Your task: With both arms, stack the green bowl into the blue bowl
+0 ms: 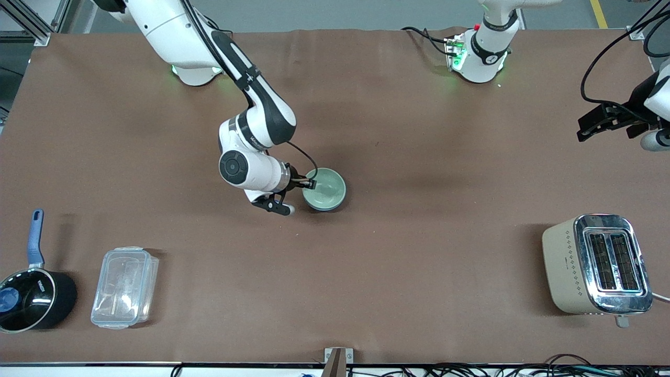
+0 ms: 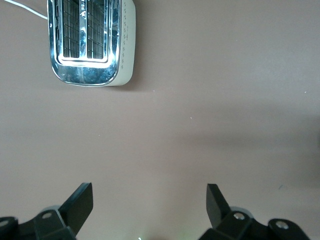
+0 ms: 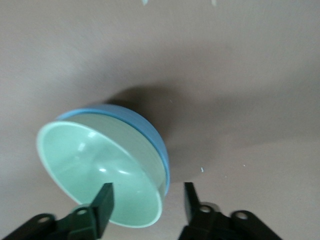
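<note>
Mid-bench: green bowl (image 1: 324, 188) sits nested in blue bowl (image 3: 145, 131); blue shows only as an outer rim in the right wrist view.
Right hand (image 1: 309, 184): low at the bowls' rim on the right arm's side, fingers apart and straddling the rim, one inside the green bowl, one outside. Not clamped.
Left hand (image 1: 596, 125): up over the bench edge at the left arm's end, fingers wide apart, holding nothing. Arm waits.
Toaster (image 1: 596, 264): left arm's end, near the front camera.
Saucepan (image 1: 31, 298) and clear container (image 1: 124, 287): right arm's end, side by side, near the front camera.
</note>
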Action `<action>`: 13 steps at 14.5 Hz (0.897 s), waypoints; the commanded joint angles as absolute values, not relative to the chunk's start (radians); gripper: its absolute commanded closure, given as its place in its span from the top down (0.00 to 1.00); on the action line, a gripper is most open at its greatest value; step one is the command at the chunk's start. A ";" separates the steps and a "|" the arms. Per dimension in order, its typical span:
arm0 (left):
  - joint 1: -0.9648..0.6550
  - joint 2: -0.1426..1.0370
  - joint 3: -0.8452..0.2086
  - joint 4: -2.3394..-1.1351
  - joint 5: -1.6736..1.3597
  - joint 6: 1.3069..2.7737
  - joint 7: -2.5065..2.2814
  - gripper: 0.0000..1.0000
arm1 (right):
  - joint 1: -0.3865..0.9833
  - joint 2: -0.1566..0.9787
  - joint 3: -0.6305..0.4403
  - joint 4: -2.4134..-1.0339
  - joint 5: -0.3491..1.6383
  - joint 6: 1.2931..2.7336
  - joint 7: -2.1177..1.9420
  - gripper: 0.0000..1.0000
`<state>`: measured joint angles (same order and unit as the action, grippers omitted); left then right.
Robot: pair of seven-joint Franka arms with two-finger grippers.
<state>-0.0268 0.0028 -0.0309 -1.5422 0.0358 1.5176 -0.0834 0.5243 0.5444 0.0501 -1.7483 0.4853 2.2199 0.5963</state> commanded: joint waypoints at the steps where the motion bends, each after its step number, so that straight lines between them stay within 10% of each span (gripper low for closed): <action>1: -0.031 -0.009 -0.026 -1.551 -0.002 1.523 -0.069 1.00 | 0.468 0.395 -0.010 -1.756 0.450 2.108 0.607 1.00; 6: -0.032 -0.011 -0.028 -1.552 0.000 1.516 -0.071 1.00 | 0.365 0.191 -0.110 -1.758 0.060 1.993 0.540 1.00; 13: -0.035 -0.011 -0.028 -1.546 0.005 1.509 -0.071 1.00 | 0.109 -0.079 -0.112 -1.784 0.032 1.735 0.202 1.00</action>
<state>-0.0287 0.0026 -0.0322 -1.5454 0.0155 1.5170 -0.0834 0.1714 0.0069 -0.1294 -1.7185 0.0511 1.7424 0.2856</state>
